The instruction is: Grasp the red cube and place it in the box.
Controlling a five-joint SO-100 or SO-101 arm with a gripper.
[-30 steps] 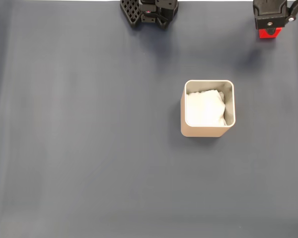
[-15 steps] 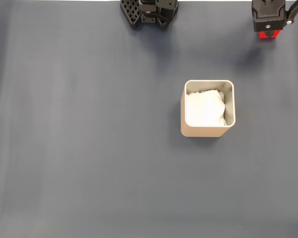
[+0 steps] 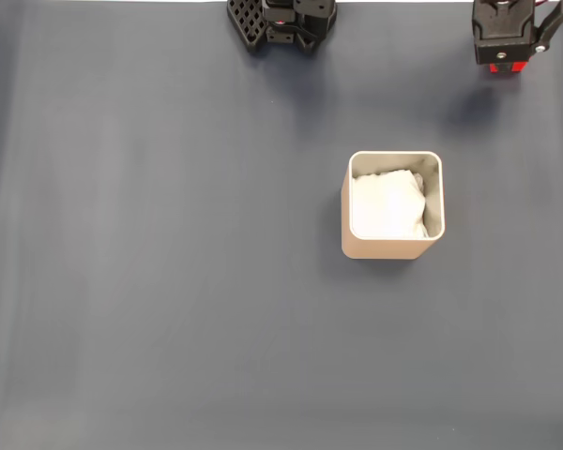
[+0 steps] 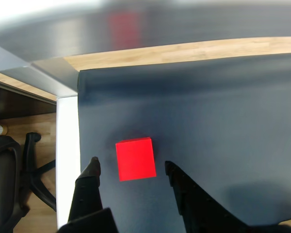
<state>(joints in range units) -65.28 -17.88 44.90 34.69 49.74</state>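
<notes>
The red cube (image 4: 135,158) lies on the dark mat close to its edge in the wrist view. My gripper (image 4: 131,165) is open, with one black fingertip (image 4: 92,167) left of the cube and the other right of it, neither clearly touching. In the fixed view the gripper (image 3: 503,45) sits at the top right and covers most of the red cube (image 3: 508,67), leaving a thin red strip. The beige box (image 3: 385,248), lined with crumpled white paper, stands well below and left of the gripper.
The arm's black base (image 3: 281,21) sits at the top middle of the fixed view. The dark mat (image 3: 169,281) stretches wide around the box. In the wrist view a wooden table edge (image 4: 184,48) and an office chair (image 4: 14,170) lie beyond the mat's edge.
In the fixed view the gripper has shifted slightly down and left over the red cube, so less of the cube shows. The box has not moved.
</notes>
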